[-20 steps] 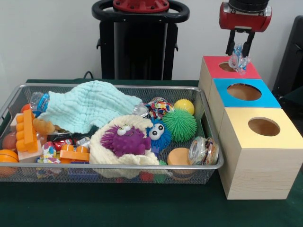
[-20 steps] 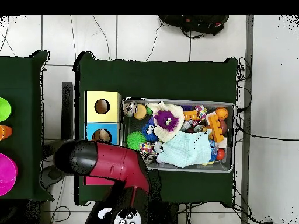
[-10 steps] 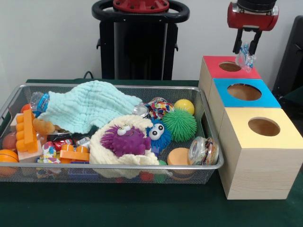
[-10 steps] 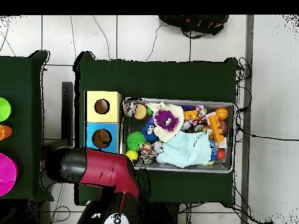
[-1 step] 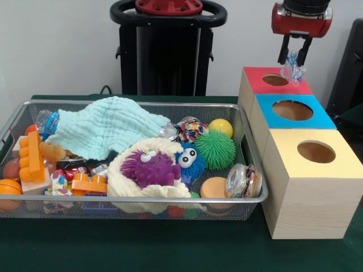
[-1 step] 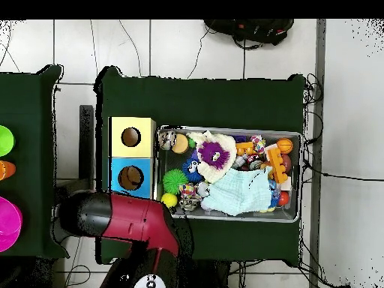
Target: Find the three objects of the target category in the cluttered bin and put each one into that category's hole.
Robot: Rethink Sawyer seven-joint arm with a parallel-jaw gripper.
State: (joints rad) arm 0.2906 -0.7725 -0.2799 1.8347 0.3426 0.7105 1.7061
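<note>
The tool grips a crinkled wrapper above the red box.

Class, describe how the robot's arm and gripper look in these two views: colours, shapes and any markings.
In the front view the gripper has a glossy red housing under a black wrist, with two slim black fingers pointing down. In the overhead view the arm is a thick rounded tube, red along its length and black at the joint end. A round white marking can be made out on it.

one camera faces the wire bin low and close; another looks straight down from high up, sharing bin and boxes.
</note>
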